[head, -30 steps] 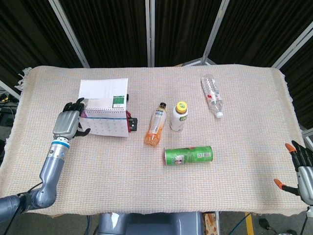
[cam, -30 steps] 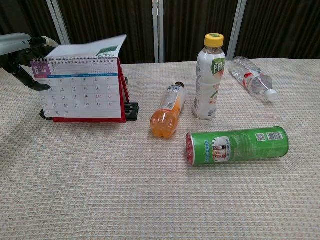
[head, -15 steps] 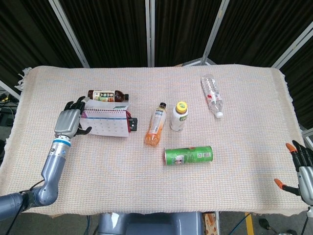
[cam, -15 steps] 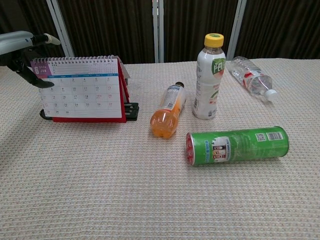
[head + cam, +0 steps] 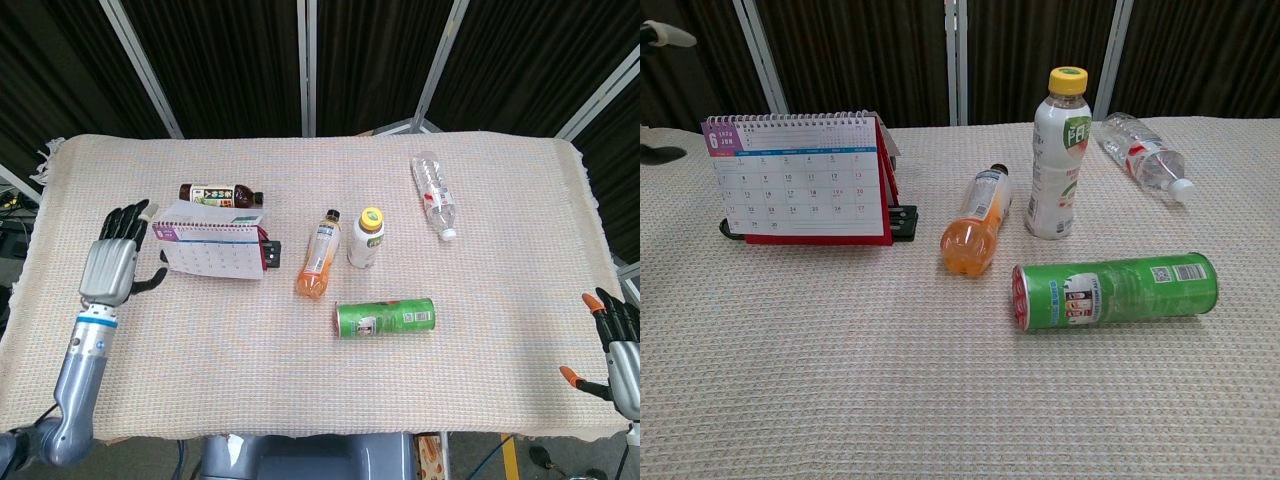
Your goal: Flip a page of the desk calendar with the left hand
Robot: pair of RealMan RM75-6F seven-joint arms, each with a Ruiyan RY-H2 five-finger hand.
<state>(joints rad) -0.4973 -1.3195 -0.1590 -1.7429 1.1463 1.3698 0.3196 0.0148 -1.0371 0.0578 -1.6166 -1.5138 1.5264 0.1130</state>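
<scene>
Now the flipped page had dropped behind the desk calendar, so I drew my left hand clear, fingers apart, empty; task looked finished.

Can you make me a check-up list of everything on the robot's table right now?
Surface: beige woven tablecloth covering the table.
Job's things: white spiral-bound desk calendar on a red stand, upright, a page of dates facing the chest camera.
Clutter: dark tea bottle lying behind the calendar; orange drink bottle lying down; white yellow-capped bottle upright; clear plastic bottle lying down; green cylindrical can on its side.
Hands: left hand open, beside the calendar, apart from it; right hand open at the table's edge.
Cables: some seen beyond the table's edges, none on the tabletop.
Surroundings: dark curtains, metal poles.
</scene>
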